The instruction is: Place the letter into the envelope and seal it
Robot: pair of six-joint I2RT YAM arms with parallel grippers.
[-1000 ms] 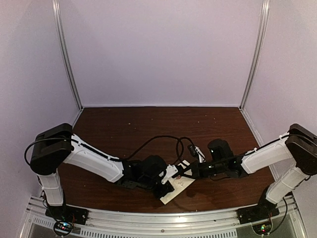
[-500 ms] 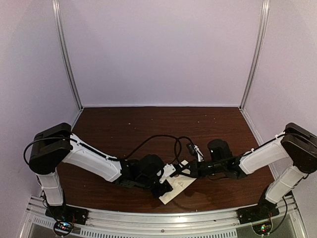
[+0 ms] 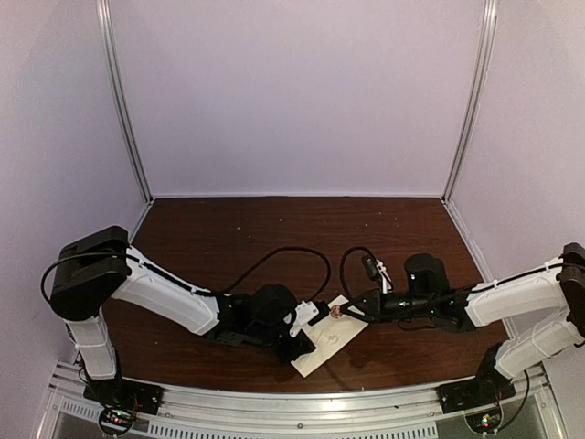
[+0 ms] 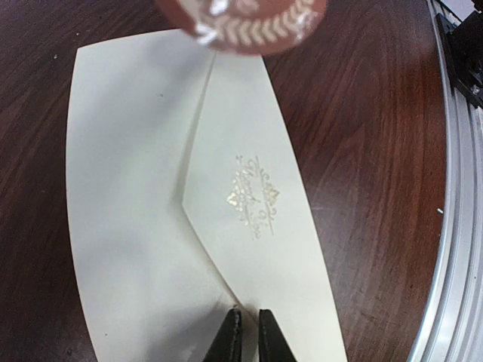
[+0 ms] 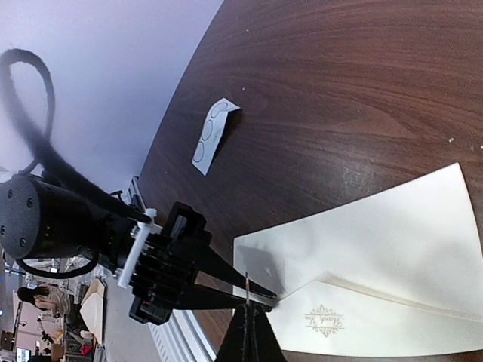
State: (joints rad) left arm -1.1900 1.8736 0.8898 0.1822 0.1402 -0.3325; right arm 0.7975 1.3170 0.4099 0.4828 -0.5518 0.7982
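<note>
The envelope [image 4: 143, 226] is laid flat on the dark wooden table [image 3: 228, 229], close to the near edge and between the two arms. Its pointed flap is folded down over the body, and a small gold emblem [image 4: 253, 197] is printed on the flap. One end is seen near the metal rail [image 4: 453, 226] at the table's edge.

Left arm: stretched low across the table from its base toward the centre, wrist bent down. The left end effector [image 4: 245, 341] is nearly closed, with only a thin slit left between the fingers. Its tips are set at the envelope's near edge beside the flap's fold. Whether paper is pinched cannot be told.

Right arm: reached in low from the right, forearm almost level. The right end effector [image 5: 249, 335] is closed on a round reddish-brown sticker [image 4: 241, 19] with a pale leaf wreath. The sticker is held above the far end of the envelope and is seen blurred at the top of the left wrist view and edge-on in the right wrist view.

A small white card [image 5: 211, 132] with round outlines is lying well apart from the envelope, farther out on the table.

Against one second ago: the right arm has been drawn back toward its own side, so that the sticker at its tip is now exposed in the overhead view. The left arm has been shifted slightly. The envelope is found in about the same place.
</note>
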